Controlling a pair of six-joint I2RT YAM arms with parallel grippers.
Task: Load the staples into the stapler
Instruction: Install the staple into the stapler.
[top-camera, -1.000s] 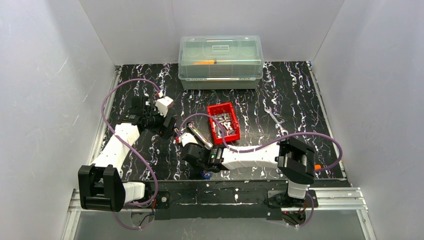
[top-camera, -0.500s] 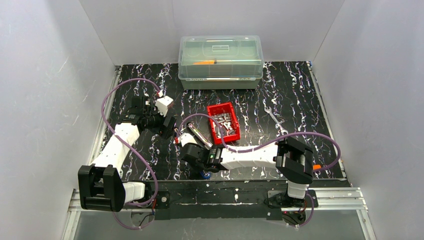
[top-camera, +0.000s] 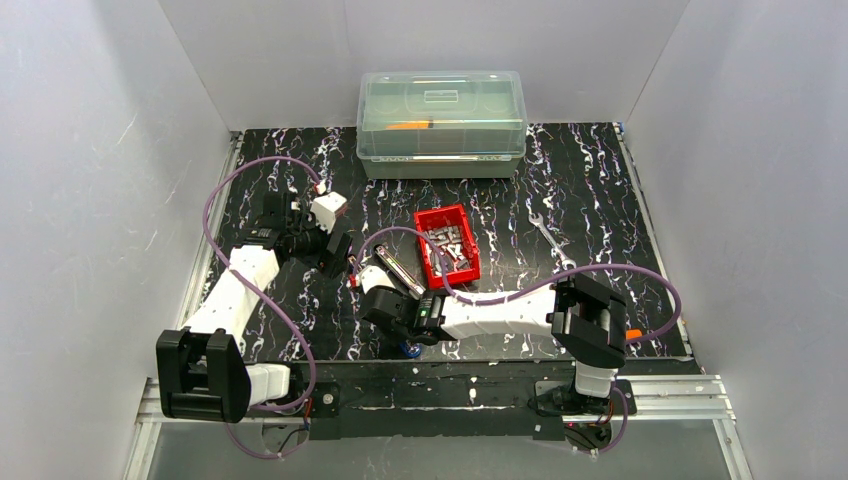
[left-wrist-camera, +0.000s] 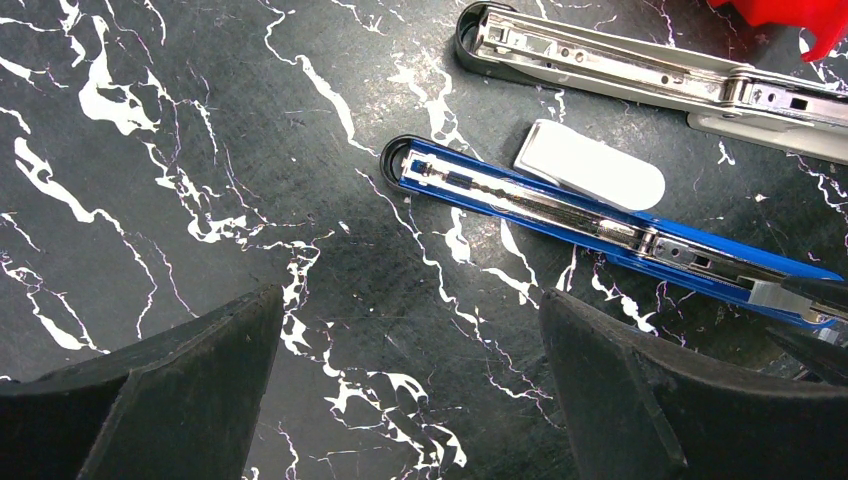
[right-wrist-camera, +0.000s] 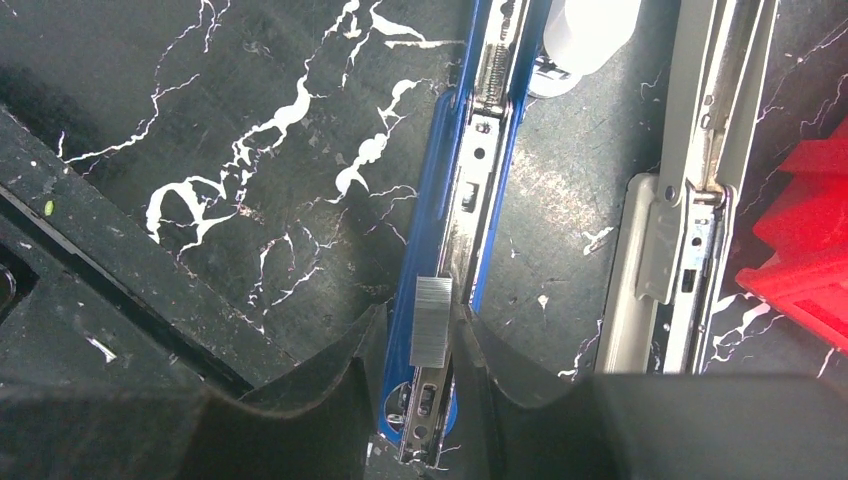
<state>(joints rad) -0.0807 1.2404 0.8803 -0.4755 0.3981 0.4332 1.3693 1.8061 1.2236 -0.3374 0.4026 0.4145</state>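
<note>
Top external view: the left gripper (top-camera: 338, 252) hovers over the black marbled table (top-camera: 600, 180). Near it, the right gripper (top-camera: 390, 315) bends low. Loose silvery staples (top-camera: 450, 245) fill a small red plastic bin (top-camera: 428, 213) just beyond.

Left wrist view: its black fingers (left-wrist-camera: 180, 390) are spread wide with nothing between them. They hang above an opened blue metal stapler (left-wrist-camera: 590, 225). A white oval plastic piece (left-wrist-camera: 590, 165) lies just beside it, with an opened grey metal stapler (left-wrist-camera: 640, 65) farther off.

Right wrist view: a short silvery staple strip (right-wrist-camera: 432, 320) sits over the blue stapler's rail, between the right fingers (right-wrist-camera: 330, 390), which are drawn close. Blue shows along one side of the strip, so I cannot tell whether it is pinched or already resting.

If the strip is let go askew, it would likely ride up on the channel wall, snap, or slip onto the table. Nothing braces the stapler, so a downward push could shove it sideways.
</note>
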